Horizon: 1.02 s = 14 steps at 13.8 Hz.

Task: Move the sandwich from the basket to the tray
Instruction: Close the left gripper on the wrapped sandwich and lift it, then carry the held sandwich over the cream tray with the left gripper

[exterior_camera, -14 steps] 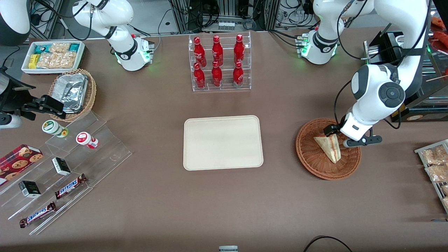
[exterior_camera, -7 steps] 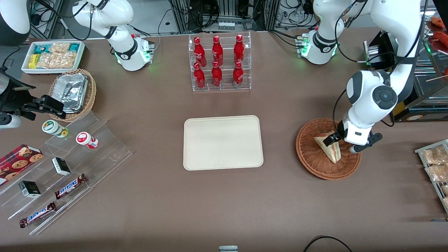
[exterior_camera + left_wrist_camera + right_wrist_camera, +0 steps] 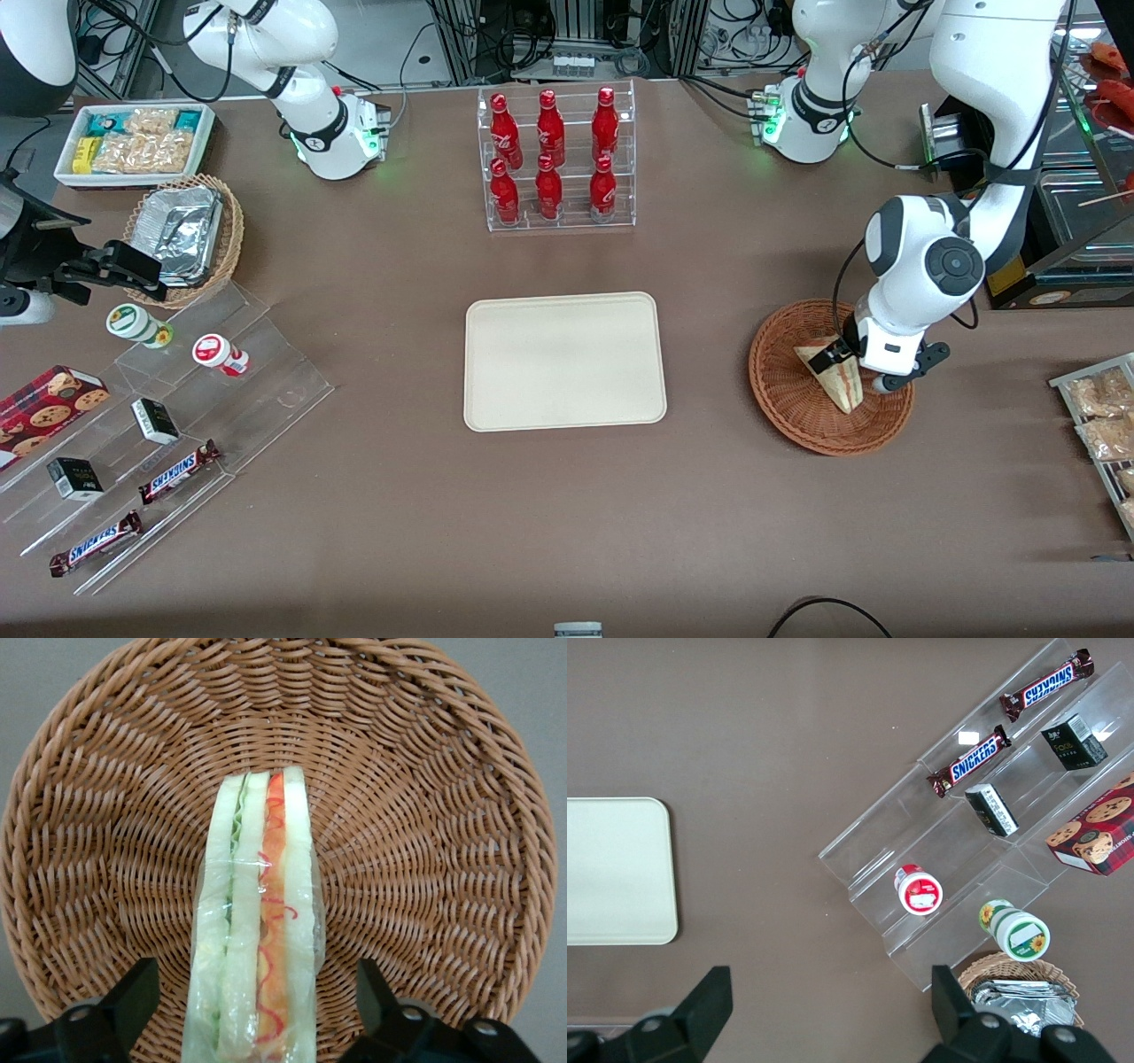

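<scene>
Over the last second I brought the gripper down into the basket; its fingers now stand wide apart, one on each side of the sandwich, which lies unlifted between them. Grasp not yet closed; tray well apart, toward the parked arm.

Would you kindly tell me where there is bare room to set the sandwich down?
The tray is bare. Open tabletop borders it toward the basket and the bottle rack. The basket holds only the sandwich, which lies between the open pincer fingers.
</scene>
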Each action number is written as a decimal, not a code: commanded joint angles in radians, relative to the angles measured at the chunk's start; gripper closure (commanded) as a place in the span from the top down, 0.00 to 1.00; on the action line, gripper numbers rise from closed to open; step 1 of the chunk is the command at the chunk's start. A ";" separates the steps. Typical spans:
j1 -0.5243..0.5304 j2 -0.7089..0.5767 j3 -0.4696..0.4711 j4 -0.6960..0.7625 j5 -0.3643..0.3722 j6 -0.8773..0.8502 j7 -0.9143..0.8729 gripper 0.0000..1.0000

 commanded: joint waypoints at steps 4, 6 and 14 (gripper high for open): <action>-0.003 -0.033 0.001 0.003 0.004 -0.034 0.000 0.00; -0.006 -0.053 0.000 0.006 0.004 -0.052 0.000 0.00; -0.087 0.001 -0.086 0.380 0.001 -0.491 -0.002 0.00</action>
